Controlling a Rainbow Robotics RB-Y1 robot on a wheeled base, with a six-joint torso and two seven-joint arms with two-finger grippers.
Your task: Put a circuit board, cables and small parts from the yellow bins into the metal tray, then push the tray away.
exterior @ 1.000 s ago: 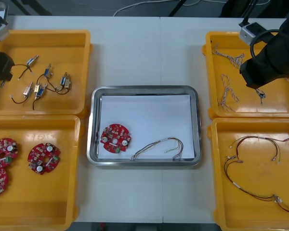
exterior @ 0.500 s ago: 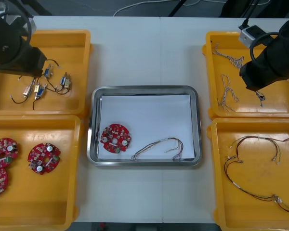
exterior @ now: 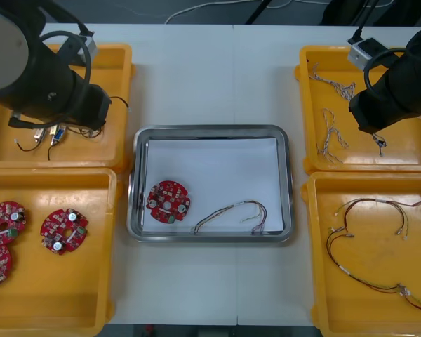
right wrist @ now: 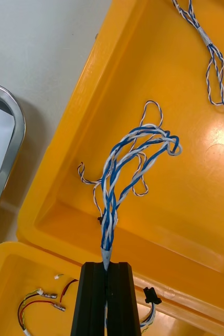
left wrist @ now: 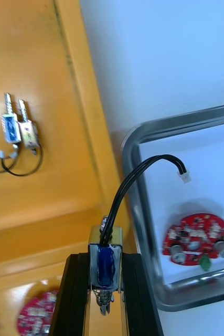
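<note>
Metal tray [exterior: 286, 184], shiny at the rim and white inside, lies on the tabletop [exterior: 196, 77] between the yellow bins [exterior: 123, 63]. It carries a round red circuit board [exterior: 168, 202] and a thin cable [exterior: 231, 214]. In the wrist views, my left end effector [left wrist: 105, 256] is closed on a small metal part [left wrist: 105, 265] with black wires, beside the tray's corner. My right end effector [right wrist: 106, 266] pinches a twisted blue and white cable [right wrist: 132, 157] over the far right bin [right wrist: 195, 173].
</note>
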